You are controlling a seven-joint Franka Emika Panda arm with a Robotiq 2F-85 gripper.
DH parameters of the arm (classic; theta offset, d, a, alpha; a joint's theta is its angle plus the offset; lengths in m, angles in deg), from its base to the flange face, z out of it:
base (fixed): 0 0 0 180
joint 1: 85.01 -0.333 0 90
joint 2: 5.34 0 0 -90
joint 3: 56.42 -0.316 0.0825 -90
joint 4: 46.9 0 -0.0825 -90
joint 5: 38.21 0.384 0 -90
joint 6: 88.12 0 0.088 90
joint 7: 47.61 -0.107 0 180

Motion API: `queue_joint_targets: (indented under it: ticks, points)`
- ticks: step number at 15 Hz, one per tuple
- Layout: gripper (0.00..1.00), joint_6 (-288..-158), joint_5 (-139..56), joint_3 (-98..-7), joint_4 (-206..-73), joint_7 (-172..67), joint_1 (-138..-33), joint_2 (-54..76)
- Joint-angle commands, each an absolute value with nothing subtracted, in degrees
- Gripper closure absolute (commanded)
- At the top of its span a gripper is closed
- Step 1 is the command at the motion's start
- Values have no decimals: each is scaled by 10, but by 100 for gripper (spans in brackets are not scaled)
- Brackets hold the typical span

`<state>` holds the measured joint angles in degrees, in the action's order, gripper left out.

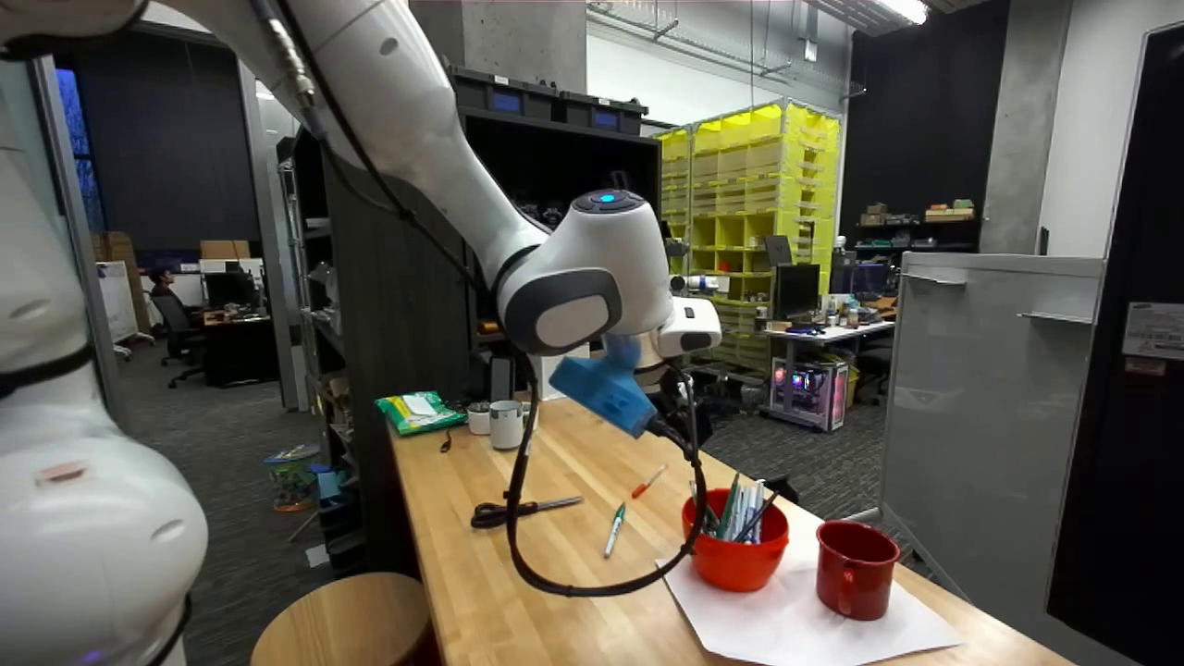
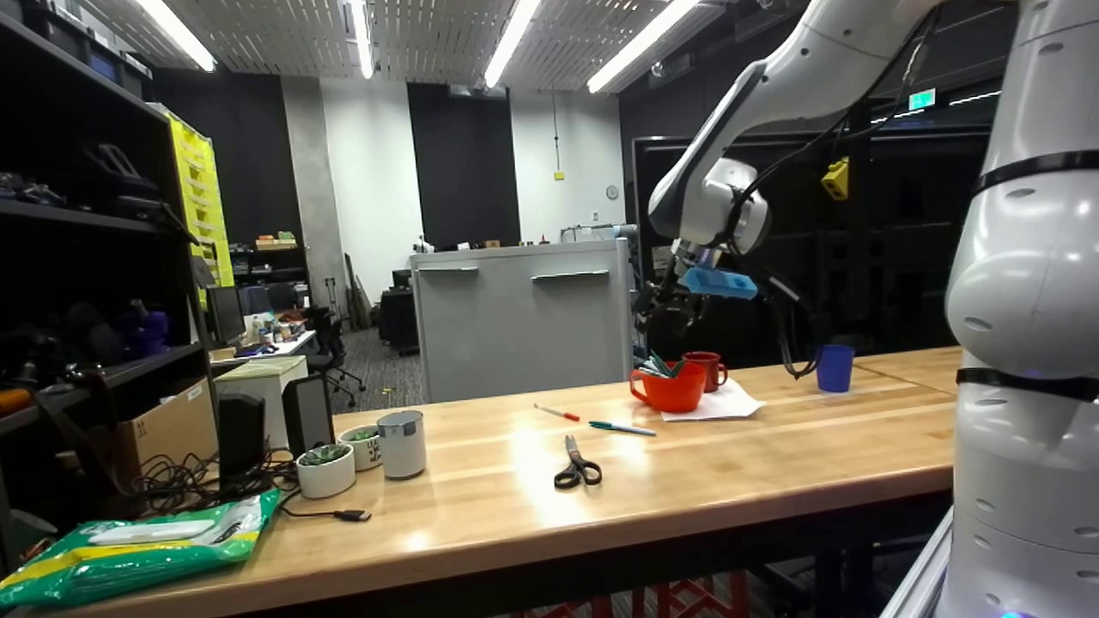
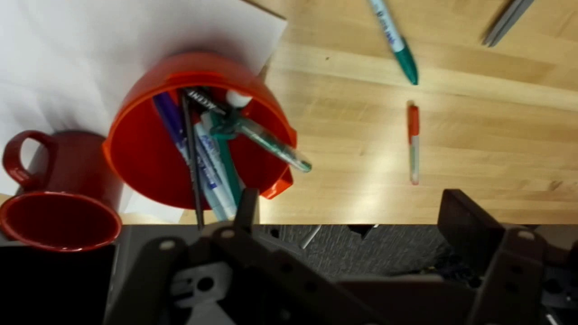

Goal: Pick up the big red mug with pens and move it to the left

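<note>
The big red mug [image 1: 743, 562], with pens [image 3: 216, 164] leaning out of it, stands on a white sheet of paper [image 1: 795, 622], close to the sheet's edge that faces the loose red pen [image 3: 414, 144] and the green-capped marker [image 3: 398, 47]. In an exterior view it sits near the far edge of the counter [image 2: 489, 489], with the dark red mug [image 1: 856, 578] just beside it. The fingers [image 3: 472, 225] are spread wide with nothing between them; in the wrist view the gap shows the counter's edge and the floor [image 3: 352, 257] past it, over to the handle [image 3: 280, 185] side of the big red mug. This looks like the approach: nothing is gripped yet, so both lift and move lie ahead. The next move probably calls for shifting across until the fingers straddle the handle or the mug's wall, then coming down without knocking the pens that jut out close to one of them. Whether that one touches the pens I cannot tell. If left means the side with the loose red pen and green-capped marker, the big red mug would have to be carried over or around them
</note>
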<state>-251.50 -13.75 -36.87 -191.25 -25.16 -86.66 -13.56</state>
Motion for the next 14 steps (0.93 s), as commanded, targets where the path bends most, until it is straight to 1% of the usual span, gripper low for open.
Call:
queue_joint_targets:
  ticks: [1,2,3,4,7,9,10,11,14]
  points:
    - [0,-2579,-212,-374,-1868,-317,-838,-43]
    - [0,-2587,-256,-369,-1862,-347,-831,-27]
    - [0,-2590,-300,-392,-1855,-376,-794,-10]
    - [0,-2586,-356,-352,-1849,-416,-820,-2]
    - [0,-2547,-503,-308,-1829,-510,-836,-4]
    - [0,-2526,-528,-312,-1832,-527,-839,-31]
    - [0,-2519,-505,-326,-1839,-516,-837,-52]
    - [0,-2549,-505,-320,-1829,-510,-827,-8]
    - [0,-2546,-504,-321,-1828,-510,-828,-12]
